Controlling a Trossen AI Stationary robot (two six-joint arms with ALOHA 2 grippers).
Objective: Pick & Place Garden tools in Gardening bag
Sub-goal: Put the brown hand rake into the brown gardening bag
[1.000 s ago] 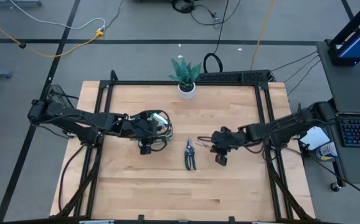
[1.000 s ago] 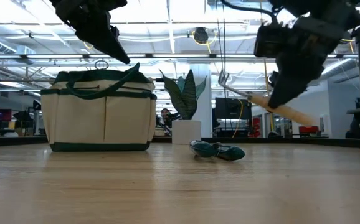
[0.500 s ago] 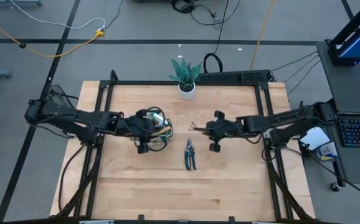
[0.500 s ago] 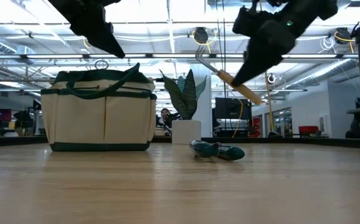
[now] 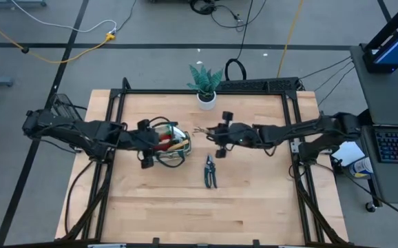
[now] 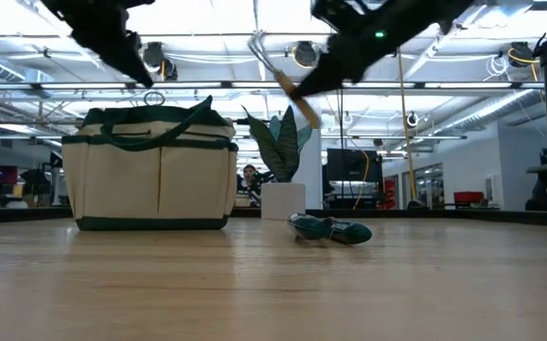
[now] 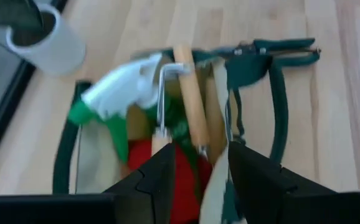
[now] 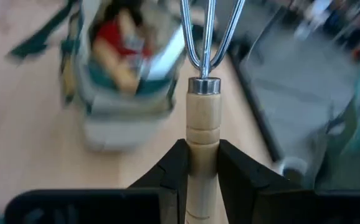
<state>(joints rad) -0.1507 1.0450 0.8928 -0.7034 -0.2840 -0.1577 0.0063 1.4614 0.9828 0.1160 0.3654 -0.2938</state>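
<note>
The beige gardening bag (image 5: pixel 169 143) with green trim stands on the table left of centre, and also shows in the low view (image 6: pixel 155 175). Inside it are a green spray bottle (image 7: pixel 123 93), a wooden-handled rake (image 7: pixel 191 106) and a red glove (image 7: pixel 147 155). My left gripper (image 5: pixel 145 157) is open and empty, above the bag's left side. My right gripper (image 5: pixel 215 132) is shut on a second wooden-handled rake (image 6: pixel 283 76) in the air right of the bag. Dark pruning shears (image 5: pixel 211 172) lie flat on the table. My right gripper pinches the rake's wooden handle (image 8: pixel 203 140) between its two fingers, just behind the metal ferrule. The fingers lie along the handle, coming from the table's right. The rake is lifted clear and tilted, with its tines (image 6: pixel 256 40) high toward the bag and the handle's free end (image 6: pixel 308 116) lower.
A potted green plant (image 5: pixel 205 84) in a white pot stands at the table's far edge, behind the rake's tines. The shears lie to the right of the bag, a little nearer the near edge. There is bare wood along the near side (image 5: pixel 206 213).
My right gripper has carried the rake up and toward the table's left and far side, to just right of the bag, with the tines leading. My left gripper has drawn back toward the table's left edge, off the bag's middle.
</note>
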